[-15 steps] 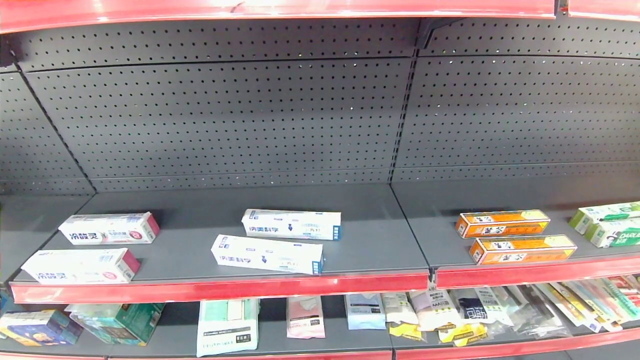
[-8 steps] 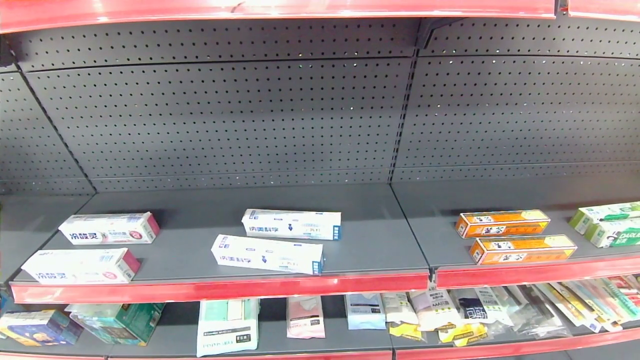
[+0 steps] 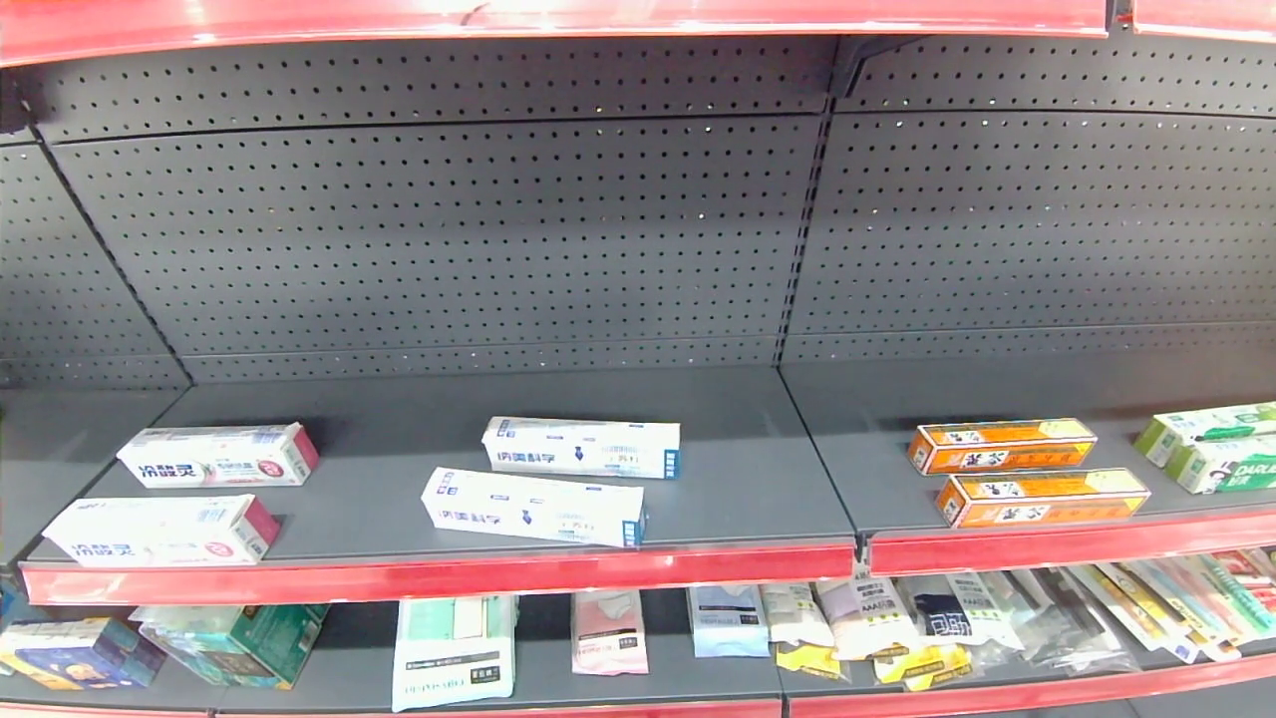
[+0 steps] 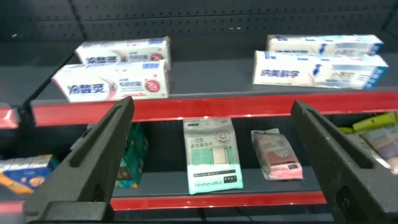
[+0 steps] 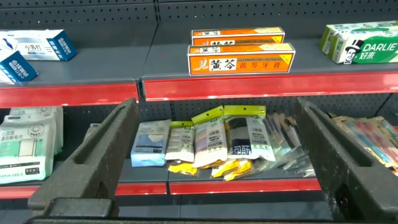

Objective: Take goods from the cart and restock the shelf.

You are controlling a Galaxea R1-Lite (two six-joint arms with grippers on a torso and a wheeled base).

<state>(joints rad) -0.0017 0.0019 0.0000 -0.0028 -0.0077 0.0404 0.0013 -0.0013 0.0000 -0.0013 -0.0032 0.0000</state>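
The left gripper point(image 4: 212, 106) is held level and pointing forward, its two dark fingers point(image 4: 93, 155) spread wide apart. The right gripper point(image 5: 217, 102) sits in the same pose, its fingers point(image 5: 339, 158) likewise parted wide.

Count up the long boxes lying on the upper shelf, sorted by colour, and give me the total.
White and pink boxes: 2
White and blue boxes: 2
Orange boxes: 2
Green boxes: 2, partly cut off at the edge of the head view
Total: 8
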